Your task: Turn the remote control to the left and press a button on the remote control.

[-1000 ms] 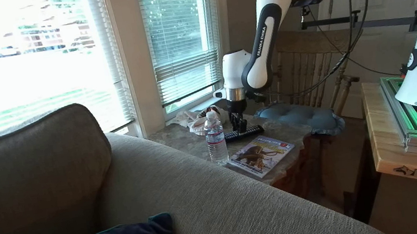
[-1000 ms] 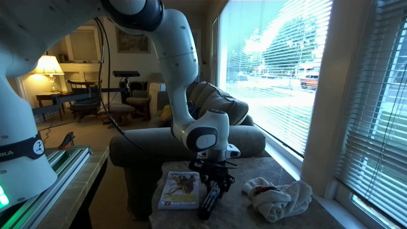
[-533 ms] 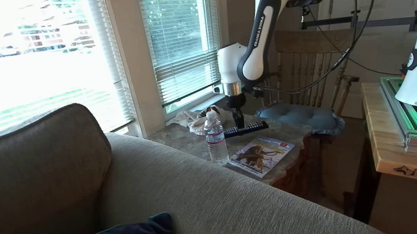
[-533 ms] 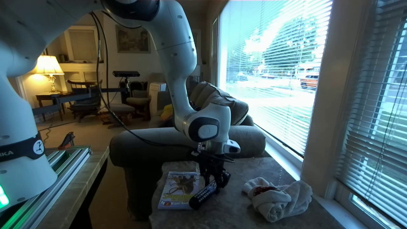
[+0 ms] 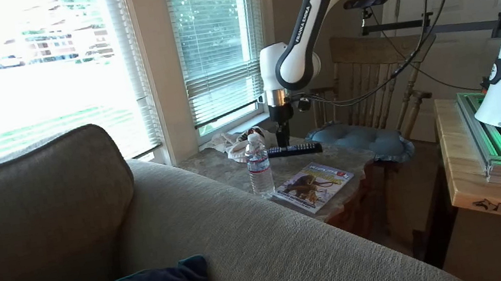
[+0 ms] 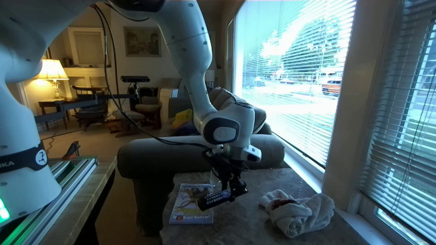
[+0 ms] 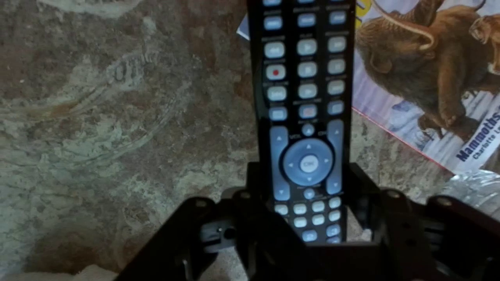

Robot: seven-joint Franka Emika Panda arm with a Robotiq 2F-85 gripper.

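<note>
The remote control (image 7: 306,117) is a slim black bar with rows of pale buttons and a round OK pad. It also shows in both exterior views (image 5: 303,148) (image 6: 211,200). My gripper (image 7: 304,175) has one finger on each long side of it, around the OK pad, and is shut on it. The button face points up towards the wrist. In an exterior view the gripper (image 6: 232,191) grasps the far part of the remote, and its near end juts out over the magazine (image 6: 190,216). The remote appears slightly above the table (image 6: 248,217).
A clear water bottle (image 5: 260,173) stands close by the remote and the magazine. Its edge shows in the wrist view (image 7: 482,191). A white bundled cloth (image 6: 299,212) lies on the table near the window. The sofa arm (image 5: 245,239) borders the table.
My arm has risen with the remote in the gripper. The remote has turned, its near end swinging towards the magazine and over it. The bottle, magazine and cloth have not moved.
</note>
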